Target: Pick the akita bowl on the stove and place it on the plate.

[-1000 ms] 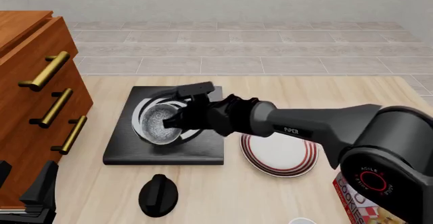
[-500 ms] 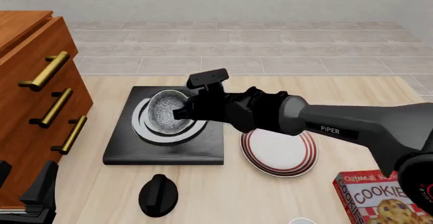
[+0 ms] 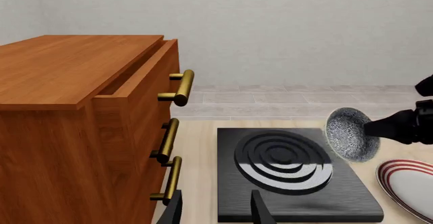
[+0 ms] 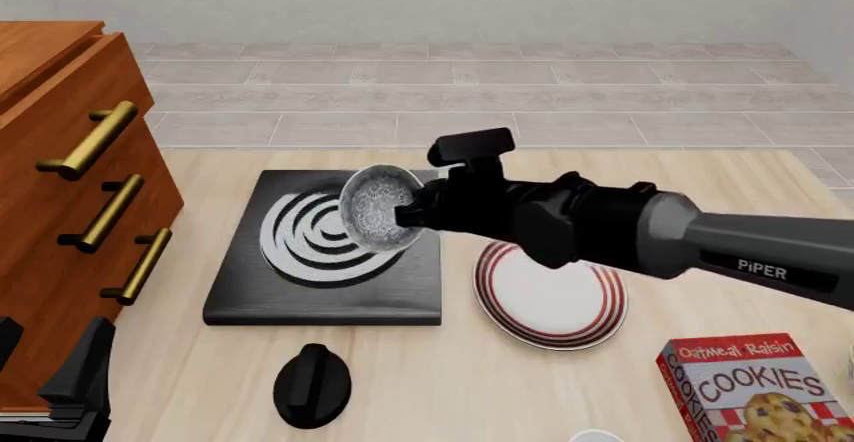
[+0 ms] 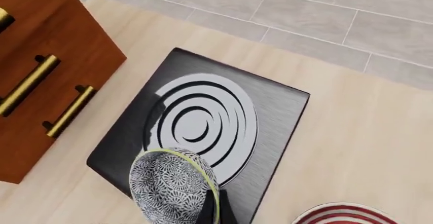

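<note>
The akita bowl [image 4: 378, 207] hangs tilted on its side above the right part of the stove [image 4: 254, 287], speckled inside facing left. My right gripper [image 4: 411, 212] is shut on the bowl's rim. The left wrist view shows the bowl [image 3: 348, 134] clear of the stove [image 3: 297, 198], pinched by the right gripper [image 3: 376, 128]. In the right wrist view the bowl [image 5: 172, 186] sits at the right gripper [image 5: 216, 211], over the stove's [image 5: 277, 112] near edge. The plate [image 4: 550, 307] lies just right of the stove. My left gripper [image 3: 216, 211] is open and holds nothing, low by the cabinet [image 4: 51, 362].
A wooden drawer cabinet [image 4: 67, 192] with brass handles stands at the left, its top drawer slightly open. A black knob-like object [image 4: 311, 385] lies in front of the stove. A cookie box [image 4: 754, 392] sits at the front right.
The right gripper has lifted the bowl off the stove's rings and carried it up and to the right, toward the plate. The left arm has not moved.
</note>
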Controlling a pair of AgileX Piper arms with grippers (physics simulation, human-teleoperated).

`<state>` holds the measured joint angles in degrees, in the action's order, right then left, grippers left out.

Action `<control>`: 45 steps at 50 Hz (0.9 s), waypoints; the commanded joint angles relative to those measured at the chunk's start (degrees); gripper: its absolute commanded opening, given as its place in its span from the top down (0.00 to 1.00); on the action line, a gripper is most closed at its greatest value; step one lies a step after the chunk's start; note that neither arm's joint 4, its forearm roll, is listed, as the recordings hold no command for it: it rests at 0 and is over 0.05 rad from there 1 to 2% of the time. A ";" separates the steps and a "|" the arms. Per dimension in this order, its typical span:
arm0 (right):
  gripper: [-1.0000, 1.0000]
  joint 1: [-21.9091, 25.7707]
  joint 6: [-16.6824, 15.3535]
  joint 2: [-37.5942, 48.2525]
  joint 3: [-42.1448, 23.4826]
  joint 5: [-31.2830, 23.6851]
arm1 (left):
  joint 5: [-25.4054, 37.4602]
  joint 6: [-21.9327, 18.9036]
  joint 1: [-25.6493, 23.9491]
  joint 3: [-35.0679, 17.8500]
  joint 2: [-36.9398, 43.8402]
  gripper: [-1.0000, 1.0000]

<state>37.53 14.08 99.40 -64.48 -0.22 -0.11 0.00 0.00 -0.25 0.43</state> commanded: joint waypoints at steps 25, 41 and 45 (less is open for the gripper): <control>1.00 -12.46 -0.61 -8.89 17.39 6.25 | 0.00 0.00 0.00 0.00 0.00 0.00; 1.00 -18.36 1.17 -9.59 23.88 10.72 | 0.00 0.00 0.00 0.00 0.00 0.00; 1.00 -19.26 1.37 -9.59 24.71 11.05 | 0.00 0.00 0.00 0.00 0.00 0.00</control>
<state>21.55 14.73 90.17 -42.93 8.66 -0.11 0.00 0.00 -0.25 0.43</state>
